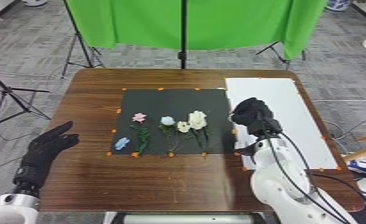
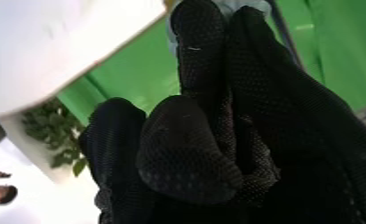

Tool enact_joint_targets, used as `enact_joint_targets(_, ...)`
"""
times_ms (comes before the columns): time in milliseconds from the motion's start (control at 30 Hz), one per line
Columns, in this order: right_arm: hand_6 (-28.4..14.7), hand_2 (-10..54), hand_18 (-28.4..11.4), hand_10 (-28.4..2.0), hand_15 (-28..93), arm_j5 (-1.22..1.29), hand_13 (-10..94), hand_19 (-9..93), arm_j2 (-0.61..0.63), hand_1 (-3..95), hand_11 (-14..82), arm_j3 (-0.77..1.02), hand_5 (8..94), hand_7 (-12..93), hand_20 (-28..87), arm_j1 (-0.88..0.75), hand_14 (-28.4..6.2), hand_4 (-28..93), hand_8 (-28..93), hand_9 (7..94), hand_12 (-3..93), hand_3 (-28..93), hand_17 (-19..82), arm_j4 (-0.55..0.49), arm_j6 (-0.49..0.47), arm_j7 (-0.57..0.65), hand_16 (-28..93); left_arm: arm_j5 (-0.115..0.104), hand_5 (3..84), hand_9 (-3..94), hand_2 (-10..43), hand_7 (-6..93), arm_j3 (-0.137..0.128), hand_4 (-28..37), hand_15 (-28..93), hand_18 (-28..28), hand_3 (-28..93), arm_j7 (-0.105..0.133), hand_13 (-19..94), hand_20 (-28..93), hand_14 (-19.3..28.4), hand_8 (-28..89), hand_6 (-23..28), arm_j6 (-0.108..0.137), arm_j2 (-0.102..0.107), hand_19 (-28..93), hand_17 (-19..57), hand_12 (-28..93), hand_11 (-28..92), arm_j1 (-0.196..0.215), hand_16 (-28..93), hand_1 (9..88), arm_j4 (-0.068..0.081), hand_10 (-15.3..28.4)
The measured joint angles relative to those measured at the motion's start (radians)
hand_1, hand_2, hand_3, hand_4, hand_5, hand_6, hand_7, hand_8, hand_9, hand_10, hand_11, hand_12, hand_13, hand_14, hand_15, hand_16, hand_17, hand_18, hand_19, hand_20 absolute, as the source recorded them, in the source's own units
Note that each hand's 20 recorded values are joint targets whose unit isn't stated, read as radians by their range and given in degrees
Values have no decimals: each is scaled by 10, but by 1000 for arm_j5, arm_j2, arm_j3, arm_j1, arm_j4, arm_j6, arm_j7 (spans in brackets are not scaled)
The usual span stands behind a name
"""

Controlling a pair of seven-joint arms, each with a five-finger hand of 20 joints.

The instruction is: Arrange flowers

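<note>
Head view shows the left hand point(image 1: 48, 150) open; I cannot tell whether the right hand point(image 1: 254, 114) is.

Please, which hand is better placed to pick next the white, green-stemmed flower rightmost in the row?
Probably the right hand: it is by the right edge of the black rectangular mat, close to that flower. The left hand is beyond the mat's left edge, farther.
</note>
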Motion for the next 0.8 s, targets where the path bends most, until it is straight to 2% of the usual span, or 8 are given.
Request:
enact_joint_targets(333, 10, -95, -148, -82, 656, 2, 905, 932, -33, 569, 75, -33, 763, 229, 635, -6, -10, -176, 64, 902, 396, 589, 639, 16, 0, -11, 355, 6, 386, 439, 83, 85, 1, -127, 182, 128, 684, -7, 364, 141, 188, -58, 62, -10, 0, 146, 55, 97, 199, -1, -16, 310, 0, 145)
enact_joint_targets(500, 7, -95, -153, -91, 654, 5, 897, 932, -41, 524, 142, -37, 733, 207, 629, -8, -17, -166, 64, 865, 345, 575, 632, 16, -18, -24, 355, 8, 385, 439, 82, 86, 1, -126, 183, 128, 685, -10, 365, 140, 189, -58, 61, -18, 0, 145, 54, 98, 200, -1, -16, 309, 0, 145)
enact_joint_targets(567, 10, -95, -155, -99, 654, 7, 895, 932, -42, 467, 191, -37, 711, 201, 627, -10, -19, -176, 40, 839, 297, 622, 627, 16, -34, -29, 354, 8, 385, 439, 82, 86, 1, -126, 185, 128, 685, -11, 366, 140, 190, -58, 61, -20, 0, 145, 54, 97, 199, -1, -15, 309, 0, 145)
enact_joint_targets(633, 12, -95, -156, -105, 651, 8, 892, 932, -42, 419, 231, -37, 696, 200, 624, -11, -21, -185, -59, 821, 236, 666, 625, 16, -47, -33, 355, 8, 384, 439, 82, 86, 1, -127, 186, 128, 684, -11, 366, 140, 190, -58, 61, -20, 0, 145, 54, 98, 199, -1, -15, 309, 0, 146)
enact_joint_targets(667, 11, -95, -159, -107, 649, 8, 892, 932, -42, 404, 235, -36, 690, 201, 624, -12, -21, -184, -93, 814, 230, 673, 622, 16, -53, -34, 355, 8, 385, 439, 82, 85, 1, -126, 186, 128, 685, -12, 366, 140, 190, -58, 61, -21, 0, 145, 54, 98, 199, -1, -16, 309, 0, 145)
enact_joint_targets(800, 5, -95, -161, -112, 645, 7, 888, 932, -43, 371, 234, -36, 665, 185, 619, -13, -27, -185, -102, 800, 229, 675, 617, 18, -67, -37, 355, 8, 384, 439, 82, 85, 1, -126, 187, 129, 685, -14, 364, 140, 191, -58, 61, -25, 2, 146, 53, 98, 199, -2, -15, 309, 1, 145)
